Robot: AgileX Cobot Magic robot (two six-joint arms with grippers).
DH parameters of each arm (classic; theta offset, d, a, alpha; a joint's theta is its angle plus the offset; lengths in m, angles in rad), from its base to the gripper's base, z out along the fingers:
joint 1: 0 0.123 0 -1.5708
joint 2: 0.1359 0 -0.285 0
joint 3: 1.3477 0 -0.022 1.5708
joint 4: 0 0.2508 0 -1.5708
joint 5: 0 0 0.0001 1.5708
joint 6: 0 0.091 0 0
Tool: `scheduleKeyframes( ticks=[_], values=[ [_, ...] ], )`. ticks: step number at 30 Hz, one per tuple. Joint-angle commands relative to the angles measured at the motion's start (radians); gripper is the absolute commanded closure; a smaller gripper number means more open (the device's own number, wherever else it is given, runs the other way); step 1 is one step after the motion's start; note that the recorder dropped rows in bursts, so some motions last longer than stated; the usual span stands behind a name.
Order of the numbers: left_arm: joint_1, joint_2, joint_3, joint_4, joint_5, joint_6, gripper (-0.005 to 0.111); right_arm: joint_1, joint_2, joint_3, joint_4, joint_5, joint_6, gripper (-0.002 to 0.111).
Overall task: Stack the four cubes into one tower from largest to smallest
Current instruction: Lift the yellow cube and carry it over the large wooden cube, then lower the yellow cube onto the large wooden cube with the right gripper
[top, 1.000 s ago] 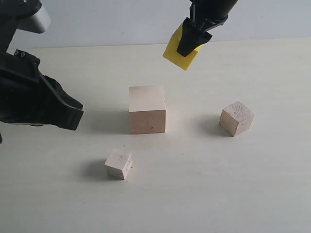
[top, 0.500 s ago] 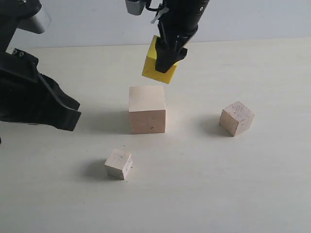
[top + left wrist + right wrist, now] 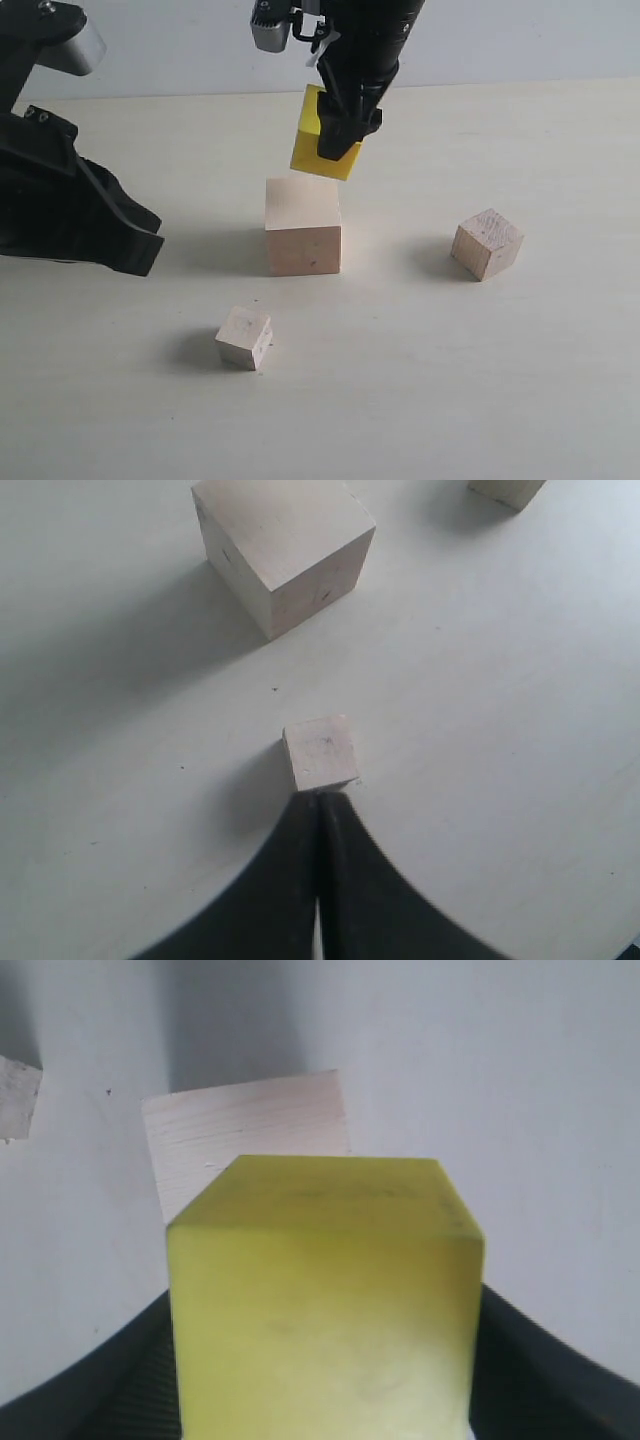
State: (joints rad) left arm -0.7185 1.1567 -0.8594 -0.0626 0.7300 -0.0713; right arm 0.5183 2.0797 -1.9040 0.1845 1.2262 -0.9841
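On the pale table rest the large cube, medium cube and small cube, well apart.

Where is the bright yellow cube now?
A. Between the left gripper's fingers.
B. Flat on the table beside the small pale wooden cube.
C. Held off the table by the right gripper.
C: the right gripper is shut on the bright yellow cube, tilted in the air by the large pale wooden cube.

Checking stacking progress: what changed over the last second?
The right pincer, shut on the yellow cube, carried it leftward in the exterior view and down, to just above the large cube. The large cube, medium cube, small cube and left pincer stayed about where they were.
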Motion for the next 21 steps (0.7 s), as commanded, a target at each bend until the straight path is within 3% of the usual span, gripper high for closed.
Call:
scheduleKeyframes(
  ticks=[1, 21],
  values=[
    [0.002, -0.006, -0.008, 0.008, -0.019, -0.010, 0.107, 0.018, 0.003, -0.009, 0.019, -0.005, -0.011, 0.108],
    [0.002, -0.006, -0.008, 0.008, -0.020, -0.010, 0.107, 0.046, 0.046, -0.009, 0.022, -0.005, -0.025, 0.108]
  ],
)
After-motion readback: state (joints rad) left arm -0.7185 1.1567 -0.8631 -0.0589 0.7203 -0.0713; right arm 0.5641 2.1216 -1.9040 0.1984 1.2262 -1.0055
